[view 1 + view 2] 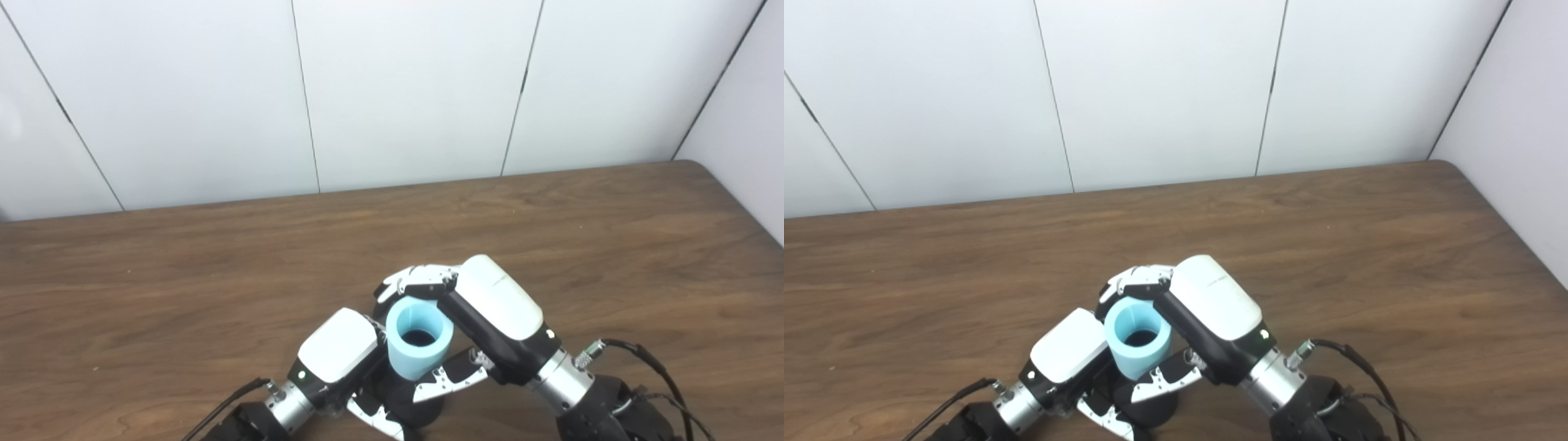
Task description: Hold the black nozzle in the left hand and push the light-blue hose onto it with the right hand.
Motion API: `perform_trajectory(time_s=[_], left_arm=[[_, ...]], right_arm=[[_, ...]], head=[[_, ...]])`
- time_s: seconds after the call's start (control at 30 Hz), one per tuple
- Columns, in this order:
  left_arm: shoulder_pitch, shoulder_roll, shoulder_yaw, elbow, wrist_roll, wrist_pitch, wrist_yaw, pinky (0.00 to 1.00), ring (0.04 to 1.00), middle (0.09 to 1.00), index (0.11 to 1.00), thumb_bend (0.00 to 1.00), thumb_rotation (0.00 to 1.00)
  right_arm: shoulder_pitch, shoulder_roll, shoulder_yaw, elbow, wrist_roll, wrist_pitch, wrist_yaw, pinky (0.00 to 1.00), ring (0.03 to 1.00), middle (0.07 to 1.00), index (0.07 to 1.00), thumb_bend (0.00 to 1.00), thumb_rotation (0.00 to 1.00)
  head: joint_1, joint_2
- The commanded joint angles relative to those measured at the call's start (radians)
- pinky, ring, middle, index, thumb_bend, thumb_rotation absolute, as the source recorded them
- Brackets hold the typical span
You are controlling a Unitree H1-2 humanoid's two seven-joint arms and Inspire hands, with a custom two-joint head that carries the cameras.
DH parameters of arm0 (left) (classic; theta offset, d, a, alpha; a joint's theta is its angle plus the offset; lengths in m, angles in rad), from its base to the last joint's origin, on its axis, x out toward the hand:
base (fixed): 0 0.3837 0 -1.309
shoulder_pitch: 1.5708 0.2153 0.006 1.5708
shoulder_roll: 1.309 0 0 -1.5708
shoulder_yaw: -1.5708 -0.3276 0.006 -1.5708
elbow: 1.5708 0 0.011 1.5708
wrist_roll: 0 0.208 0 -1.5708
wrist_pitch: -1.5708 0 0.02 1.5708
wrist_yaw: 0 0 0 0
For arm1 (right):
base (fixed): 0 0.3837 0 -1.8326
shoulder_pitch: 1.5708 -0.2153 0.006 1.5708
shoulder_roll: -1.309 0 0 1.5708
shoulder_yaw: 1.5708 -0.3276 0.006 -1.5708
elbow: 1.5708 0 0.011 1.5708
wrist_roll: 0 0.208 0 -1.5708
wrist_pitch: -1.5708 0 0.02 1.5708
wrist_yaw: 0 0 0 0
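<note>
Nearest, at the table's (184, 275) near edge, the nozzle (407, 404) sits low in the left hand (337, 361), whose fingers curl around it. Above it the hose (419, 346) stands upright, open end up, clasped by the right hand (490, 312).

table (184, 275): brown wood grain, smooth low sheen; light-blue hose (422, 358): matt plastic-looking, faint ribs inside far rim; black nozzle (422, 407): dark, slightly glossy; left hand (340, 361) / right hand (490, 306): glossy white shells, black plastic, bare metal wrists; wall (398, 92): smooth white panels
</note>
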Motion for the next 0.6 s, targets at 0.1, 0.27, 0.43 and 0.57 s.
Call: perform_trajectory(time_s=[0.1,0.27,0.43,0.57], left_arm=[[0.107,0.021,-0.064,0.068,0.043,-0.004,-0.077,0.14,0.183,0.471,0.484,0.52,0.0],[0.107,0.021,-0.063,0.07,0.042,-0.007,-0.073,0.13,0.176,0.471,0.483,0.52,0.0],[0.106,0.02,-0.064,0.076,0.044,-0.012,-0.064,0.12,0.17,0.471,0.483,0.52,0.0],[0.105,0.019,-0.064,0.08,0.041,-0.011,-0.067,0.12,0.166,0.471,0.482,0.52,0.0]], right_arm=[[-0.014,0.008,-0.01,-0.021,0.006,-0.019,-0.036,0.48,0.652,0.704,0.694,0.91,0.31],[-0.013,0.01,-0.011,-0.02,0.009,-0.023,-0.045,0.48,0.65,0.704,0.68,0.92,0.31],[-0.012,0.009,-0.012,-0.021,0.011,-0.024,-0.049,0.47,0.646,0.703,0.673,0.92,0.3],[-0.012,0.008,-0.015,-0.018,0.02,-0.027,-0.055,0.46,0.645,0.704,0.669,0.92,0.3]], head=[[-0.002,-0.002],[-0.002,-0.002],[-0.002,-0.003],[-0.003,-0.003]])
